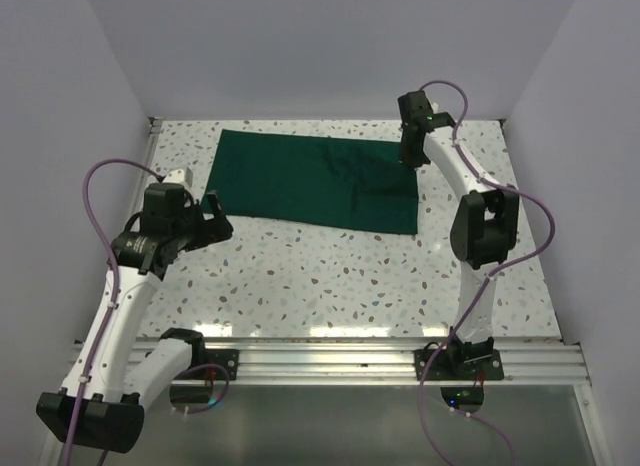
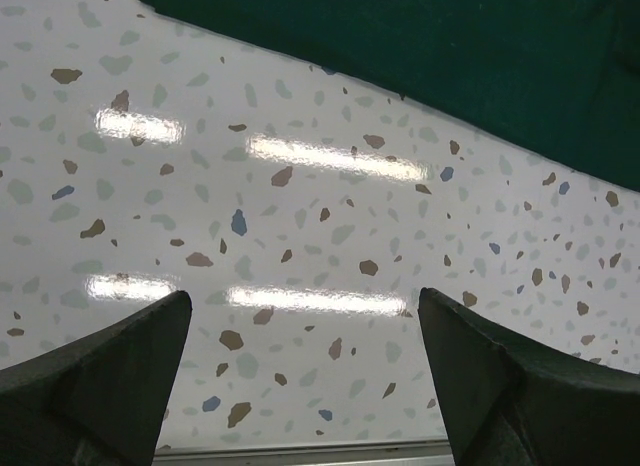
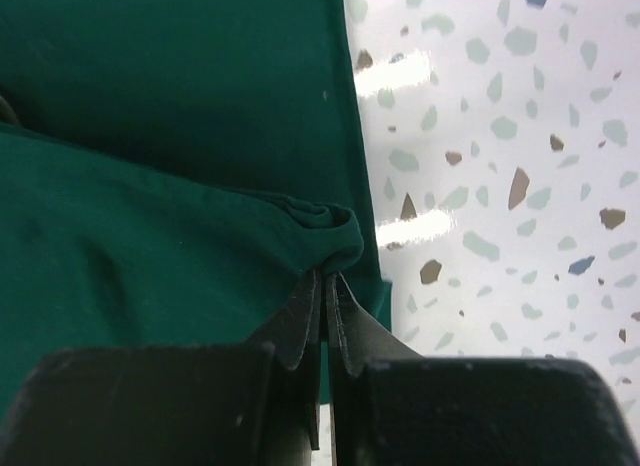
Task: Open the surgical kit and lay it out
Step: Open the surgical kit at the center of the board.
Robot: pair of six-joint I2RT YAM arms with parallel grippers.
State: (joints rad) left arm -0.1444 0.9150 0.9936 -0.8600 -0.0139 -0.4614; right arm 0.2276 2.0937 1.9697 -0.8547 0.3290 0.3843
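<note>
The dark green cloth wrap [image 1: 310, 179] lies spread across the far half of the table, folded over on its right part. No steel tray or instruments show; they are hidden or out of view. My right gripper [image 1: 411, 154] is at the wrap's far right corner, shut on a pinched fold of the cloth [image 3: 325, 236]. My left gripper [image 1: 213, 224] hovers just off the wrap's near left corner, open and empty, over bare table; the wrap's edge [image 2: 430, 46] runs across the top of the left wrist view.
The speckled table [image 1: 330, 276] has a metal rail [image 1: 330, 361] along its near edge and walls at the back and sides. The right arm's elbow [image 1: 484, 228] stands over the table's right side.
</note>
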